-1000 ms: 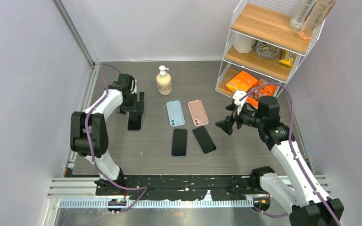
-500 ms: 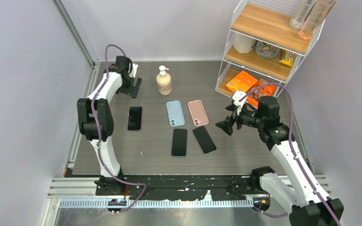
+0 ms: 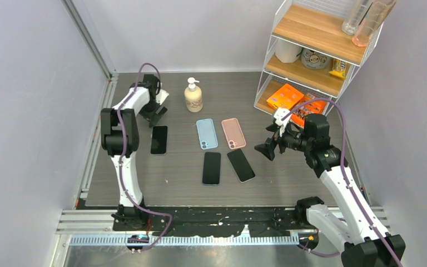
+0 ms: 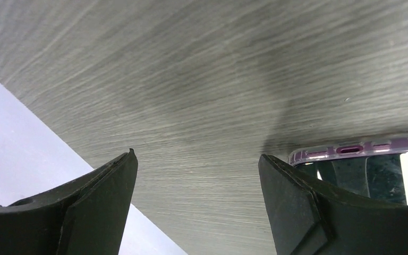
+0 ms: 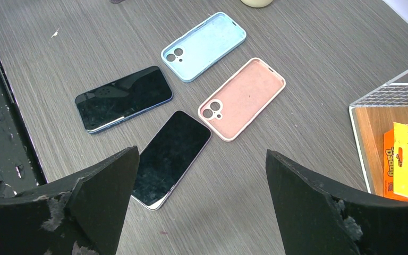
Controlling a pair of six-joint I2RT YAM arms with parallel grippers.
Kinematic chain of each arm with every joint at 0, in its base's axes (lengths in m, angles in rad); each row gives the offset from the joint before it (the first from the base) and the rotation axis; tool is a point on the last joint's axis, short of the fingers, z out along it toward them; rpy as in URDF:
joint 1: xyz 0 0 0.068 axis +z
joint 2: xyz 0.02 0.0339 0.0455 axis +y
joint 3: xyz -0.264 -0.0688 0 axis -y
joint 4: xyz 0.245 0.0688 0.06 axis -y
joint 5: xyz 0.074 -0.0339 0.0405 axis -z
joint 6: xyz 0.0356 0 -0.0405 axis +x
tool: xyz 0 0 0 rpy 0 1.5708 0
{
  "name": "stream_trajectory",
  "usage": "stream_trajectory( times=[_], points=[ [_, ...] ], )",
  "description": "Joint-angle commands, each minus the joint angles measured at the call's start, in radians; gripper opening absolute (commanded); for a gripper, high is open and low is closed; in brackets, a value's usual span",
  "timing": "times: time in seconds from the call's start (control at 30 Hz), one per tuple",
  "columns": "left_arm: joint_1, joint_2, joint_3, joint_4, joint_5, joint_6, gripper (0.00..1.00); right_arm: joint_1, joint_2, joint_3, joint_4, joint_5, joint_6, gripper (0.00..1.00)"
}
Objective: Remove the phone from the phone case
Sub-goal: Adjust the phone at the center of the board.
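L gripper (image 3: 157, 110) stretched out far-left, R gripper (image 3: 268, 148) hovers at right; both jaws wide, holding nothing.
I see the black phone in clear purple-edged case (image 3: 159, 139) flat on the table, just nearside of L gripper; cream pump bottle (image 3: 193, 95) close by.

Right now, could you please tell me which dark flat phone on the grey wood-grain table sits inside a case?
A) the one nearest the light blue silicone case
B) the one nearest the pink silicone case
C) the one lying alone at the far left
C: around the far-left phone, the left wrist view shows a clear purple-tinted case rim.
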Motion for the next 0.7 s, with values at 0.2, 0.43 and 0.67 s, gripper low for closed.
stream_trajectory(
  times=[0.2, 0.43, 0.67],
  points=[
    [-0.05, -0.055, -0.087, 0.001, -0.115, 0.078, 0.92, -0.003, -0.011, 0.005, 0.016, -0.009, -0.009, 0.96],
    [-0.086, -0.083, -0.144, 0.027, -0.15, 0.088, 0.93, -0.003, -0.026, 0.002, 0.019, -0.009, -0.01, 0.96],
    [-0.16, -0.132, -0.226, 0.028, -0.135, 0.078, 0.93, -0.003, -0.024, 0.005, 0.016, -0.009, -0.009, 0.95]
  ],
)
